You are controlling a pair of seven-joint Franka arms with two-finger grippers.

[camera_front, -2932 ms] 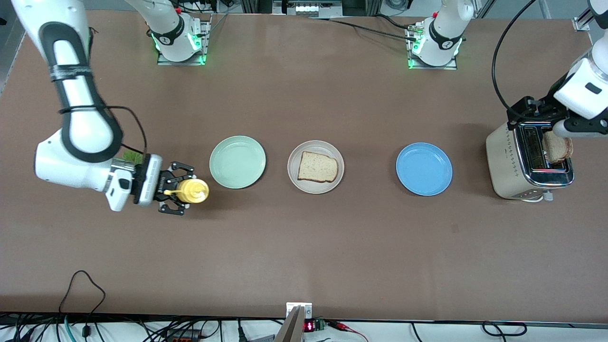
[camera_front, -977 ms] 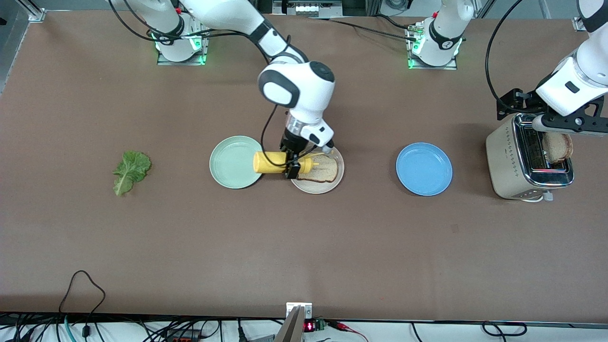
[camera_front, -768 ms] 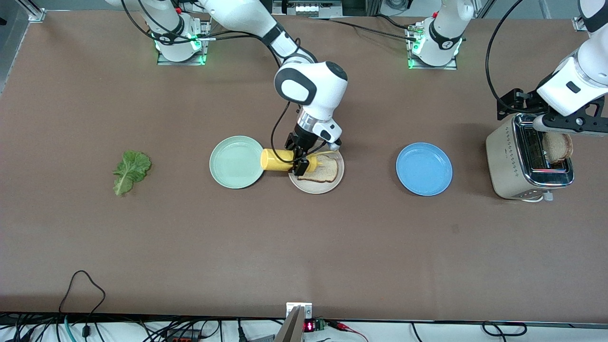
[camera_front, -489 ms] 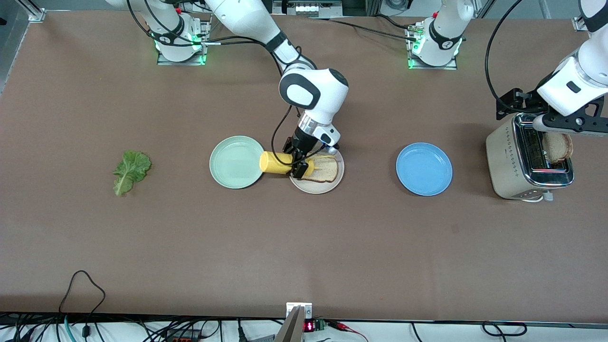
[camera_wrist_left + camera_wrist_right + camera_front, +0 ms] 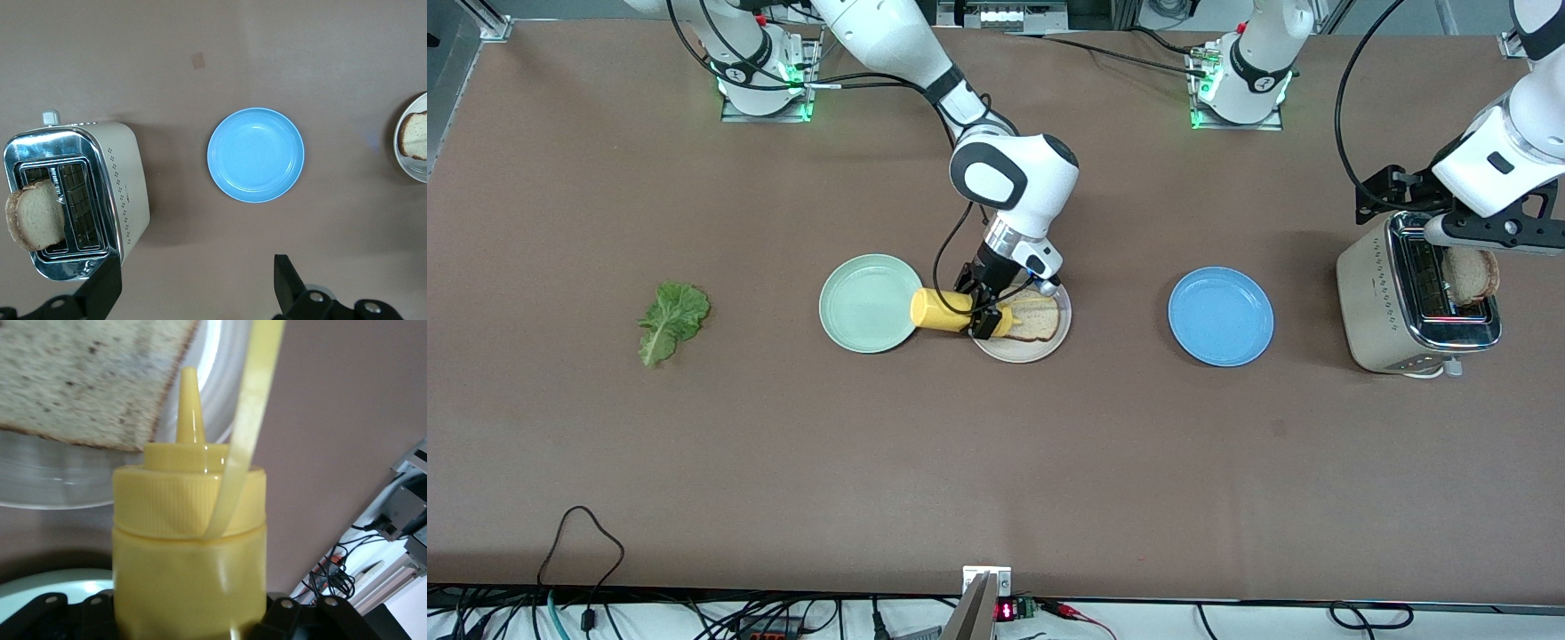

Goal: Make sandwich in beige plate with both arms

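My beige plate sits on the surface between a mint plate and a blue plate. One pale, brown-crusted bread slice lies flat on it, so my sandwich is only begun. A lettuce leaf lies toward my right arm's end.

Yellow ribbed-cap bottle, pale speckled brown-crusted bread on beige plate, mint-green plate, blue plate, green lettuce, cream and chrome toaster with dotted pattern, brown table, white arms with black bands.

glossy yellow plastic bottle, matt beige plate, chrome-topped toaster
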